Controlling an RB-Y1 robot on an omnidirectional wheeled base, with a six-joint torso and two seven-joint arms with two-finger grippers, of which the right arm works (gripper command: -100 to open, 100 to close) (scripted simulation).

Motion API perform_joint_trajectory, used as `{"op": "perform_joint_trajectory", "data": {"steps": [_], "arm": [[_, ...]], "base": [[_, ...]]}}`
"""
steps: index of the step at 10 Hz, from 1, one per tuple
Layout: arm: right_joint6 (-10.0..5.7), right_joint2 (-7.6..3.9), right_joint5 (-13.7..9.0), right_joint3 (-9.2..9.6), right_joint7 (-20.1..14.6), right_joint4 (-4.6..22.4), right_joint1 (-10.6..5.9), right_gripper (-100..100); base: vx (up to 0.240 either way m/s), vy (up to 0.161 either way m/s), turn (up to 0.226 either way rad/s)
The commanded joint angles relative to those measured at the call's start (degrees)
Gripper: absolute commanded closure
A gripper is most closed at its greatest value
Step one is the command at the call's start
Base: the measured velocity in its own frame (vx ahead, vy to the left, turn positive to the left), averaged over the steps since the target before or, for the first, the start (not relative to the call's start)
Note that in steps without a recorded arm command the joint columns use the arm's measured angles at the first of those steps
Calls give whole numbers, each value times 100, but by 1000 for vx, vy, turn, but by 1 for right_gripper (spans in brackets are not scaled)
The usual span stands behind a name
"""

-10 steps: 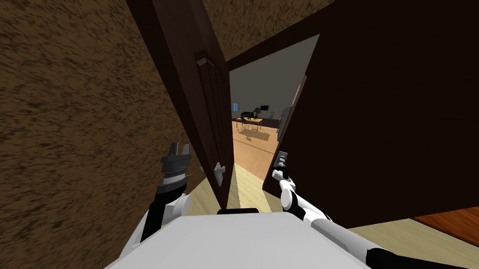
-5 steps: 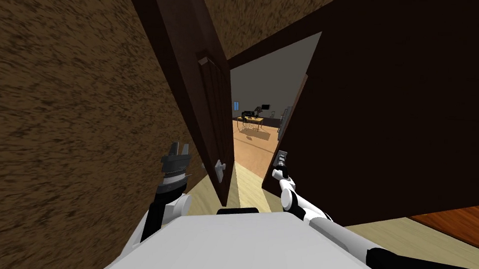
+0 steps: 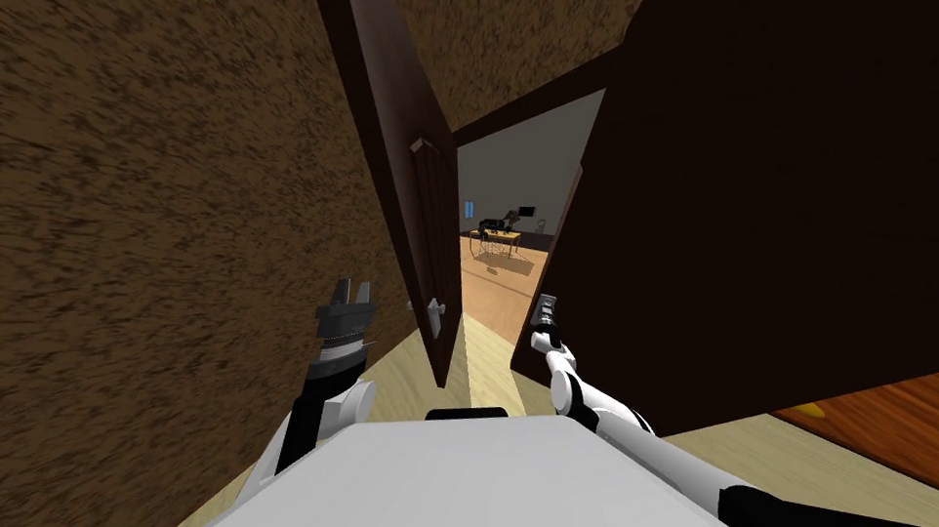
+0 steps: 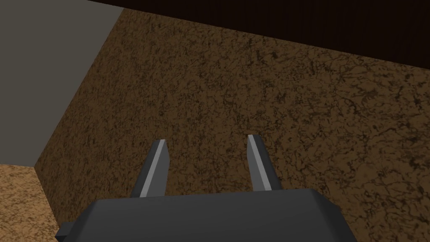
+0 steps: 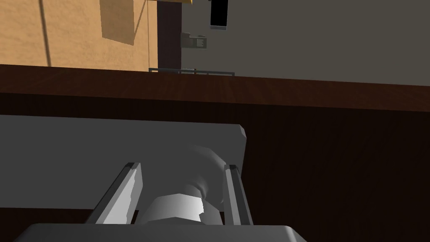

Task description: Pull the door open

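Note:
A tall dark brown door (image 3: 753,207) stands ajar on the right of the head view. My right gripper (image 3: 547,310) is at its near edge, open around the door's grey handle (image 5: 184,201). In the right wrist view the handle's neck rises between the fingers (image 5: 233,189) from a grey plate (image 5: 105,147) on the door. A second dark brown door leaf (image 3: 416,205) with a pale handle (image 3: 434,318) stands edge-on to the left of the gap. My left gripper (image 3: 349,295) hangs open beside the mottled brown wall (image 3: 147,215), holding nothing.
Through the gap lies a room with an orange-tan floor (image 3: 496,286) and a small table (image 3: 496,237) far back. The brown wall runs close along my left. Pale floor (image 3: 484,364) lies below the gap, and reddish floor (image 3: 892,417) lies at the right.
The whole head view has shifted, so I have moved. The left leaf now looks more edge-on and its handle sits higher. My right gripper stays on the right door's handle.

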Motion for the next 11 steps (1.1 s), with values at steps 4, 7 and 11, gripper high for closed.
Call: {"op": "perform_joint_trajectory", "data": {"steps": [4,7,11], "arm": [[13,-117,38,600,-424,83,4,100],[26,-166,58,892,-621,135,3,100],[9,-156,109,1067,-743,175,-17,100]], "base": [[-196,-97,119],[-206,-63,86],[-180,-28,86]]}}
